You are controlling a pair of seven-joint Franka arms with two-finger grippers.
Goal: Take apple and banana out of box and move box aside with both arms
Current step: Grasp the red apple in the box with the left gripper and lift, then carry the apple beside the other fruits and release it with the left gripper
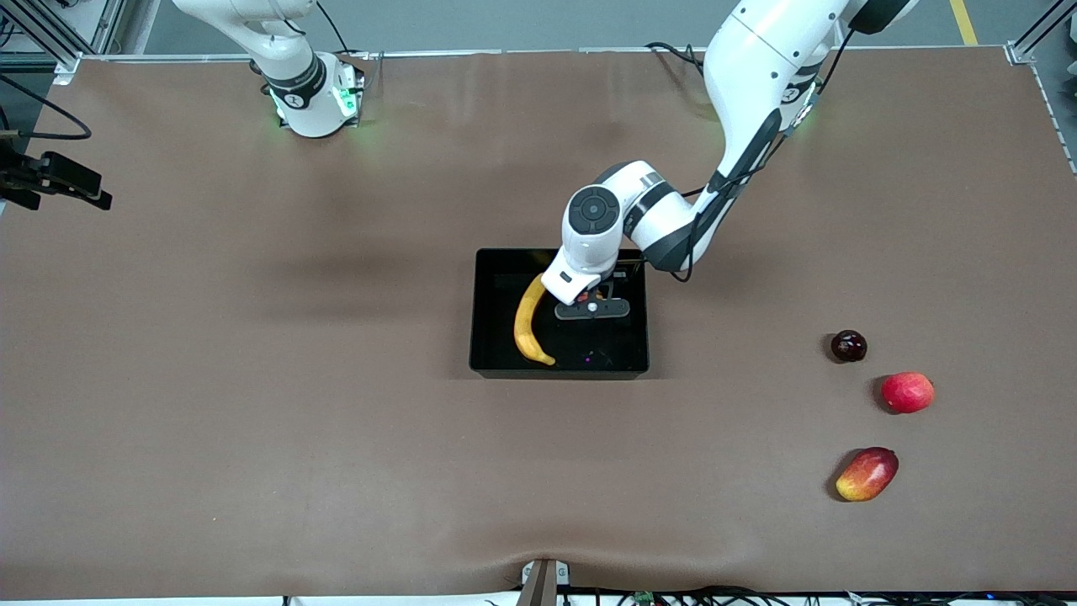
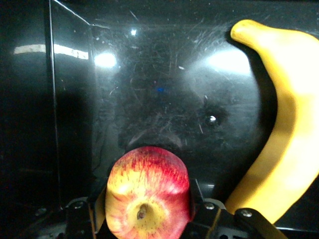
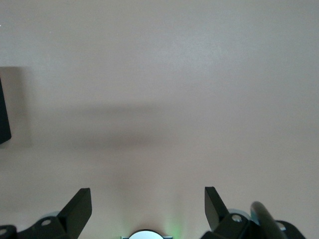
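Observation:
The black box stands at the table's middle. The yellow banana lies in it along the wall toward the right arm's end. My left gripper reaches down into the box beside the banana. It is shut on the small red apple with yellow streaks; the fingers press its sides. The left wrist view shows the glossy box floor and the banana close by. My right gripper is open and empty over bare table. It shows in the front view.
Toward the left arm's end lie a dark round fruit, a plain red apple and a red-yellow mango, nearest the front camera. My right gripper juts in at the right arm's end. A box corner edges the right wrist view.

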